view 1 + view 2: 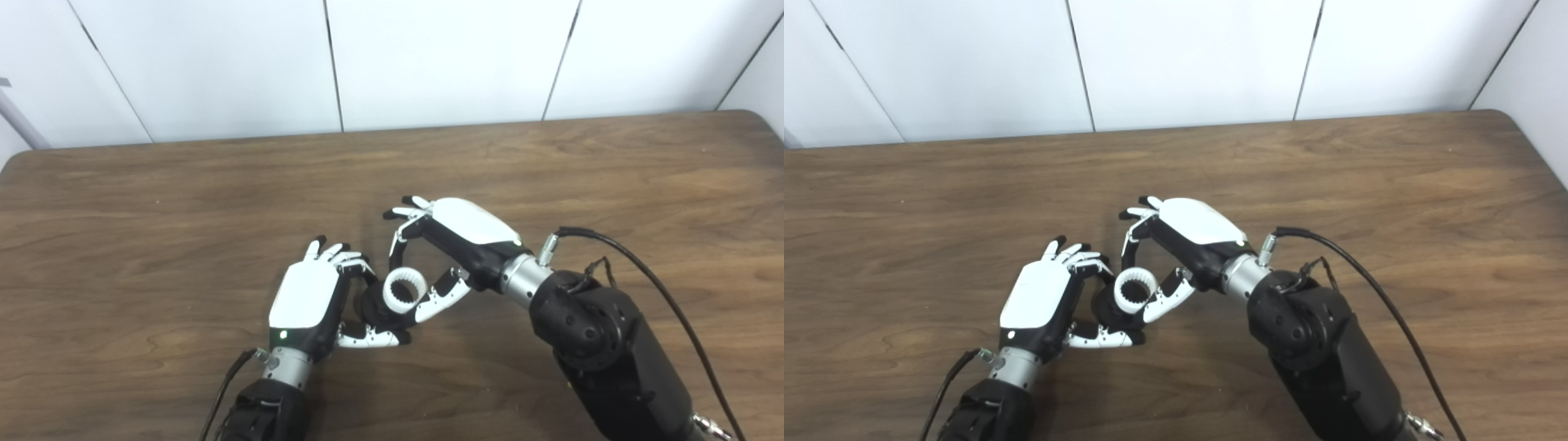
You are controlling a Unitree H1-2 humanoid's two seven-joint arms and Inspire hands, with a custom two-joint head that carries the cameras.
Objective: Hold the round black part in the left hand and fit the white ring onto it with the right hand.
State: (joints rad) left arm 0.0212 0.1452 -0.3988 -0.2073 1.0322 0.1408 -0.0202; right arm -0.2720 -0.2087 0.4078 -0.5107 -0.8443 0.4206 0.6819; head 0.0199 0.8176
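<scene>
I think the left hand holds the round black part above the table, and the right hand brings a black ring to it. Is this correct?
Not quite: the ring is white, not black. The left eye view shows the white ring pinched in the right hand against the round black part, which the left hand holds above the table.

left hand [304, 298]: white shell, green light | right hand [465, 236]: silver wrist, black cable

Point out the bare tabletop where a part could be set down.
The brown wooden table is bare left of the left hand, right of the right hand, and back to the wall. It is crowded centre-front around the white toothed ring and round black part.
</scene>
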